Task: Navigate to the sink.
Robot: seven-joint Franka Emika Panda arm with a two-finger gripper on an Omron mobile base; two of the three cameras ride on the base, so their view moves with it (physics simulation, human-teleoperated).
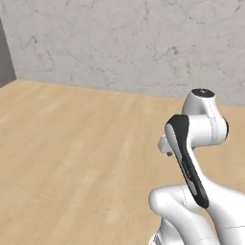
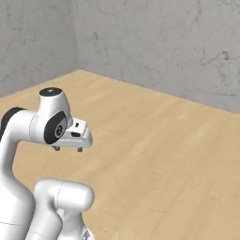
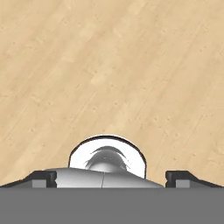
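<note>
The sink is out of view. My arm is folded up close over the base, with the hand pointing down at the floor. The gripper [image 2: 68,149] hangs above bare wooden floor, and it also peeks out beside the forearm in the left base view [image 1: 168,153]. In the hand view its two dark fingertips [image 3: 43,178] stand far apart at the bottom corners, open, with nothing between them.
Light wooden floor [image 1: 76,158] stretches ahead. A grey marbled wall [image 1: 129,43] closes off the far side, and it meets a second grey wall [image 2: 33,42] in a corner at the left of the right base view. A darker wall strip [image 1: 5,57] sits at the far left.
</note>
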